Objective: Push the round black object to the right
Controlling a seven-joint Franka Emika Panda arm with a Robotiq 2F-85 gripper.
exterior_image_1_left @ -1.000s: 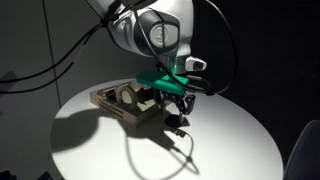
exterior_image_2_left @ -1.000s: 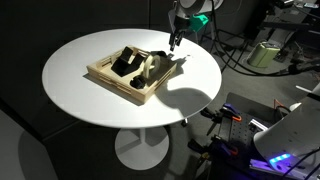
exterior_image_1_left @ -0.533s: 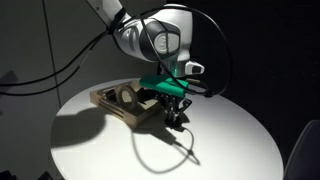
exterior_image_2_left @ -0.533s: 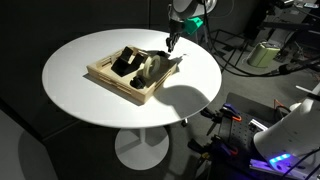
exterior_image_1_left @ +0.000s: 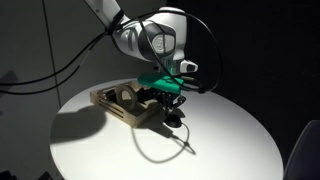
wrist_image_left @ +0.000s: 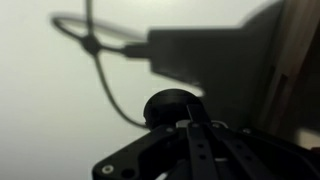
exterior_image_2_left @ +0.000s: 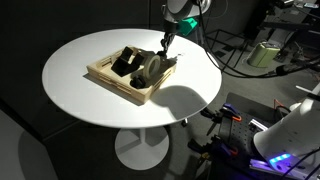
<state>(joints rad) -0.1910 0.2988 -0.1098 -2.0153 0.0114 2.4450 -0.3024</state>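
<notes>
Gripper point(wrist_image_left: 195, 128) is low over the white table point(exterior_image_1_left: 235, 140). In the wrist view its fingers look pressed together at centre with nothing between them, so I read it as clenched and empty. The round black object point(wrist_image_left: 170, 104) sits right at the fingertips, just ahead of them in the wrist view. It's a glossy dome on bare table. I can't tell whether it's touching or a hair apart.

In both exterior views the gripper point(exterior_image_1_left: 173, 115) point(exterior_image_2_left: 163, 46) points down, and in at least one of them the black object shows on the table just below the fingertips. The wooden tray point(exterior_image_1_left: 112, 104) point(exterior_image_2_left: 105, 72) lies just beside the gripper on the table, nearest at one corner. The wood tone along the right edge of the wrist view may be that tray, too blurred to confirm. A pale roll point(exterior_image_2_left: 150, 66) lies in the tray on the gripper's side. Arm and cable shadows fall on the table beyond the fingertips.
</notes>
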